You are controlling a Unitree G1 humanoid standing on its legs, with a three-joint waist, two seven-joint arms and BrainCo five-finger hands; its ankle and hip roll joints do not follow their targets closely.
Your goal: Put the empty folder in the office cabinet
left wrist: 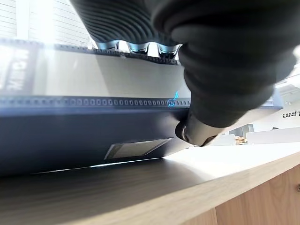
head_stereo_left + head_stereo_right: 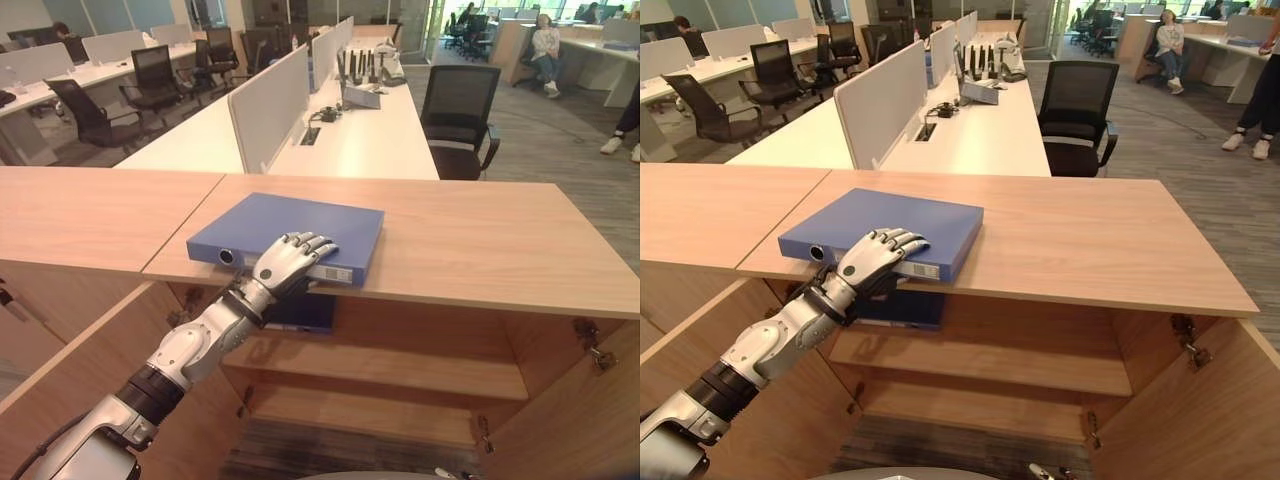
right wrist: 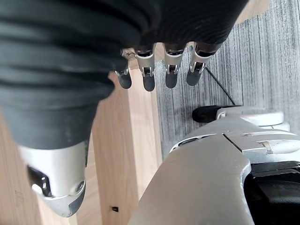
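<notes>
Blue folder [image 2: 290, 232] tilted on the wooden counter [image 2: 480, 245], left hand [image 2: 290, 262] clamped over its near spine – thumb beneath in the wrist view, right hand [image 3: 157, 70] hanging loose-fingered over carpet [image 3: 262, 61].

Past the wooden top a long white desk [image 2: 370, 140] runs away from the camera, split by a pale divider panel [image 2: 268, 105]. A tray with upright dark items [image 2: 358, 80] stands on it, and a dark cable box [image 2: 326, 115] lies near the panel. A black mesh chair [image 2: 458, 120] is drawn up at the desk's right side. More black chairs [image 2: 160, 75] stand along the desks to the left. A seated person [image 2: 546, 55] is at the far right, and someone's white shoes [image 2: 622, 148] show on the grey carpet [image 2: 545, 140].
</notes>
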